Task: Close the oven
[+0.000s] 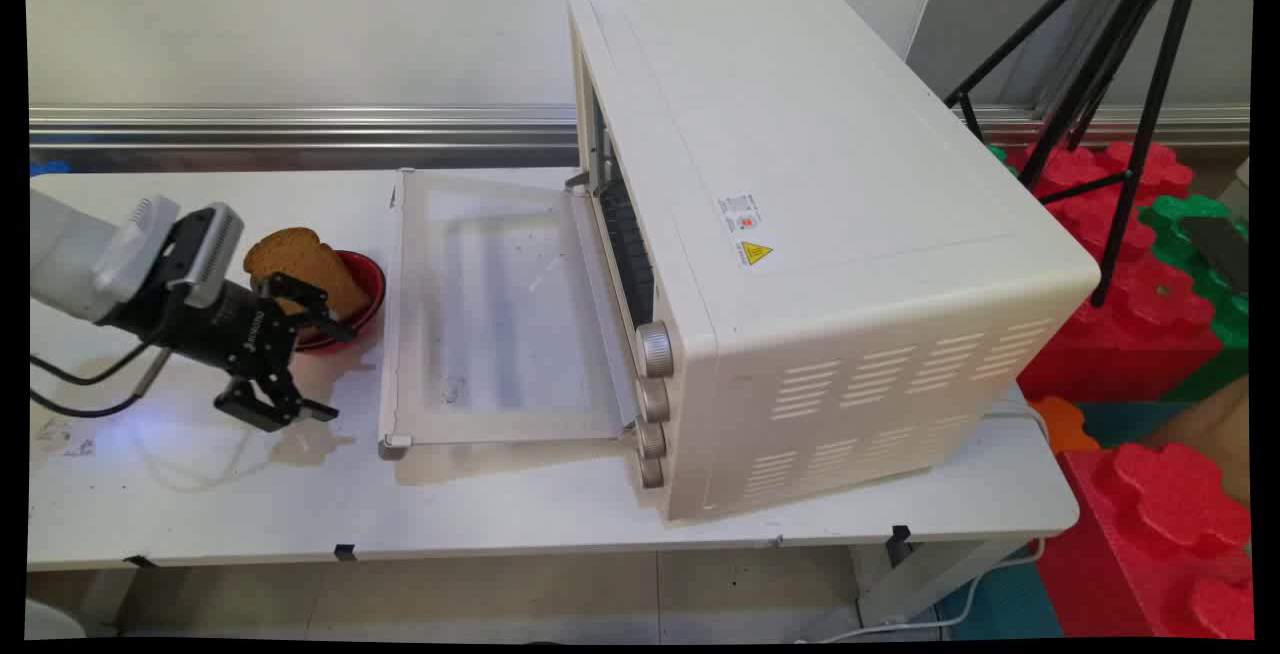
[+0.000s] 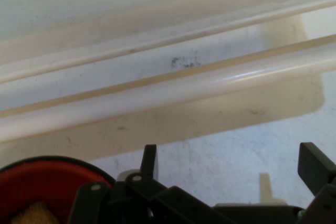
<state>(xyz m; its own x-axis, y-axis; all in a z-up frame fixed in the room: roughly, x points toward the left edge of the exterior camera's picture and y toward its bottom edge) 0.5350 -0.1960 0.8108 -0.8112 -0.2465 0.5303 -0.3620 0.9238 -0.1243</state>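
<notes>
Hovering low over the white table (image 1: 520, 509), our black two-finger gripper (image 1: 330, 372) stands open and empty beside the brown toast slice (image 1: 300, 264) propped in a red bowl (image 1: 372, 279), near the cream toaster oven's (image 1: 800, 234) lowered glass door (image 1: 490, 304). We judge the toast light, stiff, crumbly; best pinched gently across its flat faces.

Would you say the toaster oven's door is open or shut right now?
Open. The oven door lies folded down flat over the table, exposing the oven interior's rack slots.
</notes>
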